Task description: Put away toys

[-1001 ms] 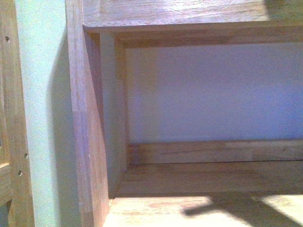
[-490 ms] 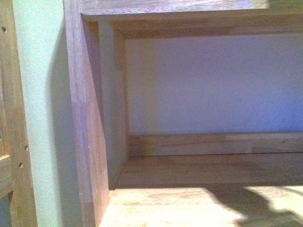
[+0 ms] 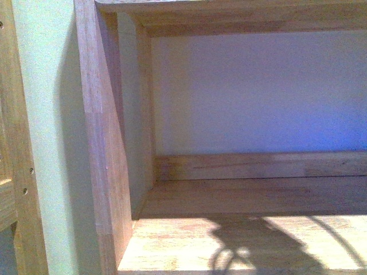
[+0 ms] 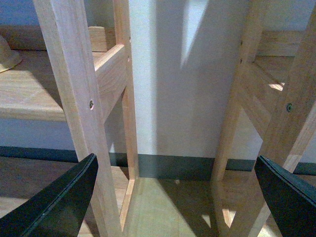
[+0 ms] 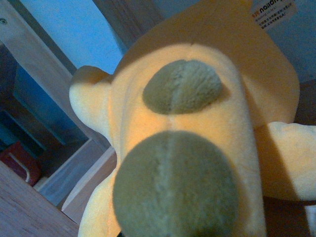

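The plush animal (image 5: 197, 148), soft orange-yellow pile with rounded olive-brown patches, fills the right wrist view; the right claw's state cannot be told. Beside the wooden shelf (image 3: 241, 200), the left claw (image 4: 173, 197) is spread wide.

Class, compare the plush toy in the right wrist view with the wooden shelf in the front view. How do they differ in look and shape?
The plush toy is soft and fuzzy, while the wooden shelf is hard and smooth-grained. The toy is rounded and bulging, and the shelf is boxy with straight boards. The toy is orange-yellow with dull brown patches, but the shelf is one pale wood tone throughout. Both are warm-coloured and partly in shadow.
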